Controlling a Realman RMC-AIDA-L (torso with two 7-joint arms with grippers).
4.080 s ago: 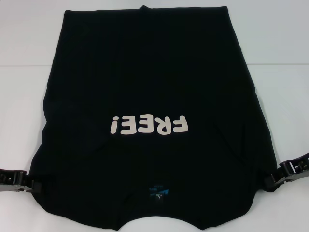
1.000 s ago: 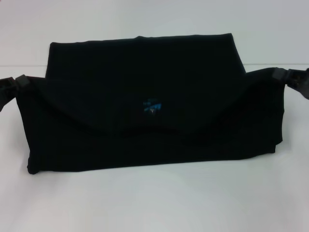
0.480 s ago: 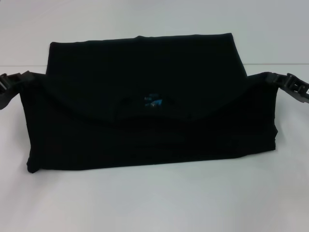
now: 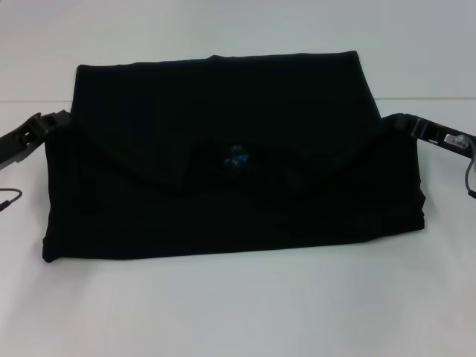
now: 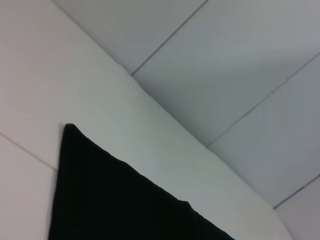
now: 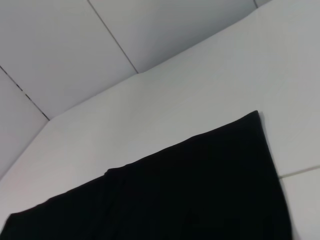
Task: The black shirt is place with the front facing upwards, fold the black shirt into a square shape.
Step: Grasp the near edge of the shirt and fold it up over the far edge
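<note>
Left tool [image 4: 46, 121]: at the shirt's left upper corner, on or touching the folded-over edge; jaws nearly shut, pinching the cloth.
Right tool [image 4: 405, 121]: mirrored at the right upper corner, on the cloth edge; jaws nearly together, pinching it.
Shirt [image 4: 230, 160]: lower layer on the white surface [image 4: 238, 305], upper layer still held up by both tools, being folded once into a wide band, lettering hidden; blue label [image 4: 236, 158] shows near the middle, at the neckline notch.
Wrist views: each shows only a black corner of cloth against the surface; no fingers visible.
Handling: soft, limp, light cloth; will sag and crease, layers may slip over each other.
Grip: likely best at the short ends, pinching all layers by the corners.
Stage, judged: lengthwise fold still being laid down; sideways fold into a square not yet made.
</note>
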